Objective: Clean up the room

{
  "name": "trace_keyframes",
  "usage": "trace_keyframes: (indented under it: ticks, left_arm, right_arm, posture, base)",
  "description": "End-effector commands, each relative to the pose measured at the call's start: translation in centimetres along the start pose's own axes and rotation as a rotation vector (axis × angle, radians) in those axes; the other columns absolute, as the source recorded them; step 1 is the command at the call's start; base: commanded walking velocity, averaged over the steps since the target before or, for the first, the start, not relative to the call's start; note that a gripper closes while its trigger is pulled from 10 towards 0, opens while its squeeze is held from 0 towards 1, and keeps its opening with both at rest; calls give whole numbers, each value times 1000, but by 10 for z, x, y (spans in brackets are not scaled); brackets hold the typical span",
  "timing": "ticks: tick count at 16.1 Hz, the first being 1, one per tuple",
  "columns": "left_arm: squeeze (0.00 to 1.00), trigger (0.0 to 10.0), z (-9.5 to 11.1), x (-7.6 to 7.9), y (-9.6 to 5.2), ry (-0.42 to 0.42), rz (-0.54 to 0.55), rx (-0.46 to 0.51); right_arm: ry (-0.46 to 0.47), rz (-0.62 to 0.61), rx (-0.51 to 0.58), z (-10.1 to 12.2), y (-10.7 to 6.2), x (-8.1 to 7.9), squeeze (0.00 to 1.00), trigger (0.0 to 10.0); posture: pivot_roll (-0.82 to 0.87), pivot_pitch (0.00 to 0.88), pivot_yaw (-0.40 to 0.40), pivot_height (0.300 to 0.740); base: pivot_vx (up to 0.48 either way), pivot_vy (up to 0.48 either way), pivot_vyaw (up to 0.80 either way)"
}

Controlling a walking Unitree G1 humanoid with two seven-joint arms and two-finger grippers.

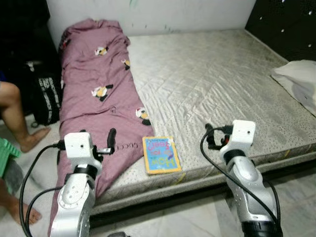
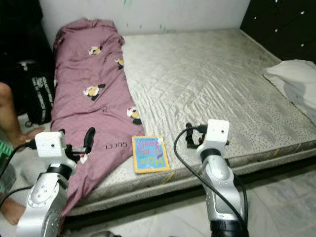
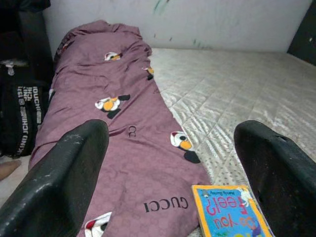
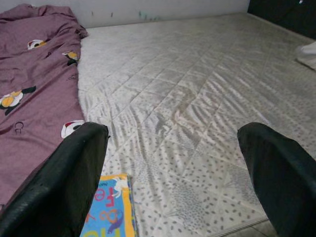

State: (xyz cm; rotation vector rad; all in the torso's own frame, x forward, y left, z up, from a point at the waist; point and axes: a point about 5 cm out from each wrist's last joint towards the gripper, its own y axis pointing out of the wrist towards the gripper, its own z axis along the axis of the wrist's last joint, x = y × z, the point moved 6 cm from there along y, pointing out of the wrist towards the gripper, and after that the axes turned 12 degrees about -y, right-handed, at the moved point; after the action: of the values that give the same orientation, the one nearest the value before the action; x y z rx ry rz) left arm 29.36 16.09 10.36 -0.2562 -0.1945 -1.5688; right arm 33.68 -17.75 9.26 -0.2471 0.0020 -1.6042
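- Lying along the mattress's (image 1: 212, 74) left edge: a mauve blanket (image 1: 98, 94) with duck prints, its lower end drooping over the front edge toward the floor.
- Book (image 1: 160, 154), blue with yellow border: flat at the front edge, touching the blanket's side.
- Pillow (image 1: 298, 79), white: right edge, near the dark headboard (image 1: 286, 24).
- Left gripper (image 3: 168, 168): jaws released, raised over the blanket's lower end.
- Right gripper (image 4: 173, 168): jaws released, above the front edge, right of the book.
- Bag (image 1: 44, 96), black: floor, left of the bed, beside a person's leg (image 1: 17, 113).
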Motion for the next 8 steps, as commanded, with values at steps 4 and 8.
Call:
trace_keyframes:
  ticks: [4, 8]
  left_arm:
    - [0, 10000, 4, 1, 0, -3, -6, 11]
    - [0, 10000, 4, -2, 0, 0, 14, 10]
  right_arm:
    - [0, -10, -13, -3, -1, 2, 0, 10000]
    - [-2, -15, -11, -3, 0, 4, 0, 10000]
  posture:
    - [2, 33, -15, 740]
    - [1, 39, -7, 740]
  base:
    - [336, 0, 0]
    - [72, 0, 0]
